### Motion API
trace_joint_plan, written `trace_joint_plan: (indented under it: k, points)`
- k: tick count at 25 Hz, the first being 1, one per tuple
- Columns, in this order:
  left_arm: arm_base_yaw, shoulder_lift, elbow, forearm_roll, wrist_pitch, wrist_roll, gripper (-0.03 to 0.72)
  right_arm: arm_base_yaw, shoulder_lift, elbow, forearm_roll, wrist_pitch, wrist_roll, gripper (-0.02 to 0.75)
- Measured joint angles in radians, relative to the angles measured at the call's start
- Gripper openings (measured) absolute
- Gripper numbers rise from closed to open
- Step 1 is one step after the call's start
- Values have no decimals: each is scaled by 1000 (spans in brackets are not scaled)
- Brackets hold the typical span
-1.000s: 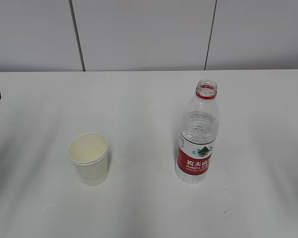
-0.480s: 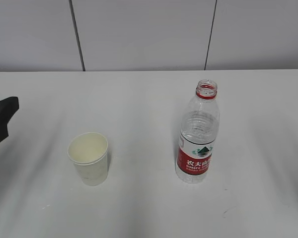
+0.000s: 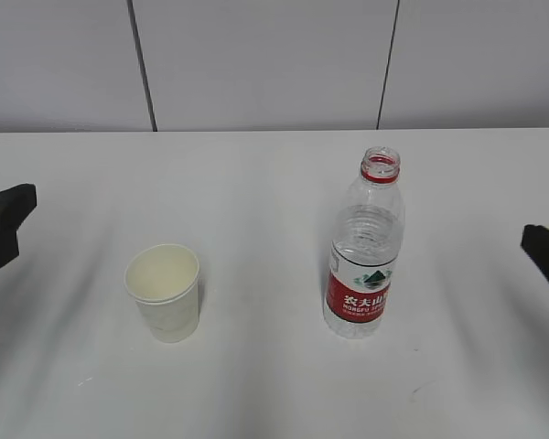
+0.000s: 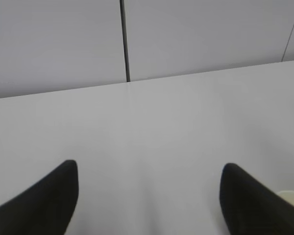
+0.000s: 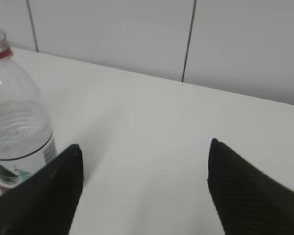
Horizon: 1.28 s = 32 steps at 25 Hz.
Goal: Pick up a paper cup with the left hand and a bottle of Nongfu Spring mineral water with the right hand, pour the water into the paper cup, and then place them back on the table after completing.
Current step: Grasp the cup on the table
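A white paper cup [image 3: 165, 291] stands upright and empty on the white table [image 3: 265, 183], left of centre. A clear Nongfu Spring bottle [image 3: 365, 247] with a red label and no cap stands right of centre, partly filled. My left gripper [image 3: 2, 224] is at the left edge, apart from the cup; in the left wrist view [image 4: 149, 169] its jaws are wide open and empty, with the cup's rim [image 4: 291, 196] at the lower right. My right gripper [image 3: 547, 256] is at the right edge, apart from the bottle; in the right wrist view [image 5: 144, 149] it is open, with the bottle [image 5: 17, 132] at the left.
A grey panelled wall [image 3: 256, 64] with dark seams rises behind the table's far edge. A faint scuff mark [image 3: 421, 389] lies near the front right of the table.
My left gripper has come into view at the left edge. My right gripper has come into view at the right edge only now. Cup and bottle have not moved.
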Motion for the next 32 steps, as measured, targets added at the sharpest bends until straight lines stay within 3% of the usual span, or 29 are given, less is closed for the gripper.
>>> trace_joint_plan:
  k: [8,16,32]
  points:
    - [0,60,7,71,-9,-30,542,0,317,-4,-102,-329,19,586]
    - [0,128,230,216,-435,-106,540,0,554,-8,-175,-588,-8,585]
    - [0,549,249,428,-647,-183,524,0,722,-15,-237,-615,-84,586]
